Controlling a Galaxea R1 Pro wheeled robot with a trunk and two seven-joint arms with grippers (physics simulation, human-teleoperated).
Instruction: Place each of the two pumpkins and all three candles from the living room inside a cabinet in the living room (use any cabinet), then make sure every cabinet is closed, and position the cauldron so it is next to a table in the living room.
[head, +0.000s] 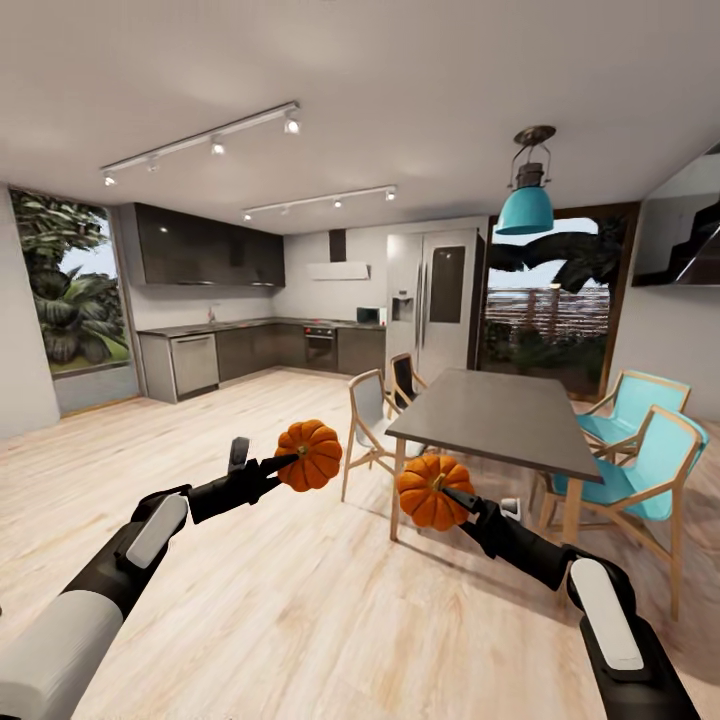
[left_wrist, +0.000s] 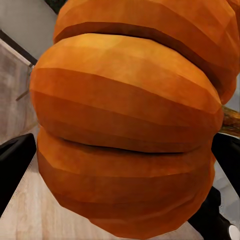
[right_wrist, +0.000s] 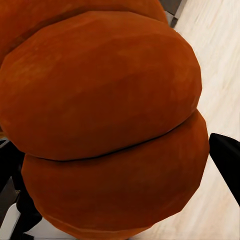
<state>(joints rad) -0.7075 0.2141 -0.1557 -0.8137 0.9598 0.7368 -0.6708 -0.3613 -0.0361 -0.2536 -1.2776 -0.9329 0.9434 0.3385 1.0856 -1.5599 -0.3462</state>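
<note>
Before you: light plank floor (head: 250, 560), grey dining table (head: 500, 415) with teal chairs (head: 640, 455), dark kitchen units (head: 265, 350), steel fridge (head: 432, 300), teal pendant lamp (head: 526, 205), garden windows (head: 72, 285).

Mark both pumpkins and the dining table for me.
Left pumpkin (head: 310, 455), head view, middle of its orange ribs, held in the left gripper.
Right pumpkin (head: 428, 492), head view, its orange body left of the fingers, held in the right gripper.
Table (head: 500, 415), head view, bare grey top.
</note>
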